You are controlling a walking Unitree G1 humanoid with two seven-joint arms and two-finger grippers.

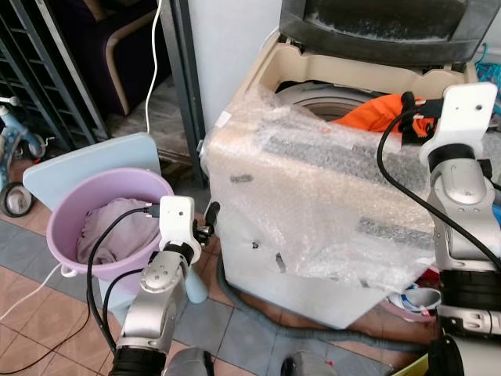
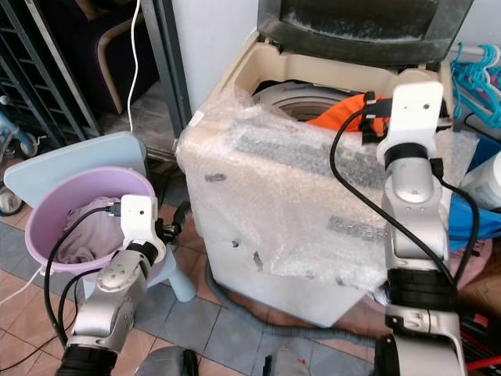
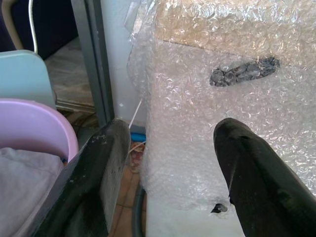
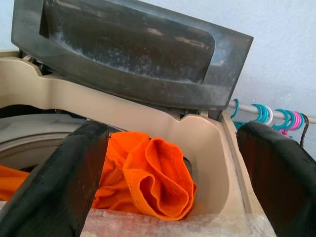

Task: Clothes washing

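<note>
A top-loading washing machine (image 1: pixel 313 204), wrapped in bubble wrap, stands with its dark lid (image 1: pixel 376 23) raised. An orange garment (image 4: pixel 148 177) lies bunched over the front rim of the drum opening. My right gripper (image 4: pixel 173 131) hovers just in front of it, open, its fingers (image 4: pixel 69 177) spread wide to either side of the cloth. A purple basin (image 1: pixel 70 204) holding pale lilac laundry (image 1: pixel 117 227) sits on a light blue chair to the machine's left. My left gripper (image 3: pixel 173 126) is low between basin and machine, open and holding nothing.
The chair's light blue back (image 1: pixel 86 160) stands behind the basin, with a dark metal post (image 1: pixel 184 78) beside it. A grey hose (image 1: pixel 258 313) runs along the tiled floor under the machine. Coloured hangers (image 2: pixel 477 66) hang at the far right. A child's tricycle (image 1: pixel 12 157) is at the far left.
</note>
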